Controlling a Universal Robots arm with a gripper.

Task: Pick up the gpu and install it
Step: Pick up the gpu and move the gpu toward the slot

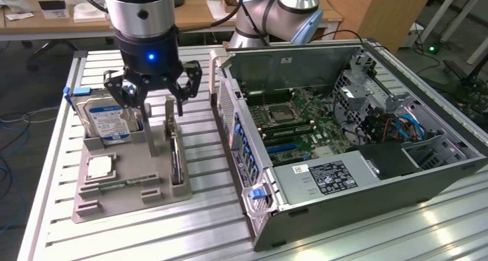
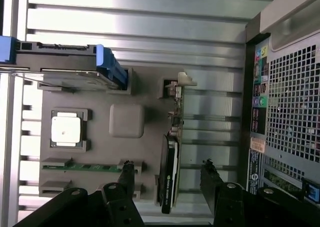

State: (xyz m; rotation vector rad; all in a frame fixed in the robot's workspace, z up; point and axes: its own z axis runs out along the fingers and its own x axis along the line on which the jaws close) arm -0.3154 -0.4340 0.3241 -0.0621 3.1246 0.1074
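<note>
The gpu (image 1: 175, 158) stands on its long edge in a slot of the grey parts tray (image 1: 130, 201), a thin dark card with a green board edge. In the wrist view the gpu (image 2: 170, 172) is seen edge-on from above, lying between my two black fingers. My gripper (image 1: 162, 104) hangs open just above the card's far end, touching nothing; the gripper (image 2: 167, 164) straddles the card with room on both sides.
The tray (image 2: 100, 97) also holds a silver hard drive (image 1: 107, 121) (image 2: 65, 62), a square processor (image 1: 100, 168) (image 2: 66, 129) and a green memory stick (image 1: 122, 185) (image 2: 82, 165). An open computer case (image 1: 343, 129) (image 2: 285, 112) lies at the exterior view's right, motherboard (image 1: 294, 124) exposed.
</note>
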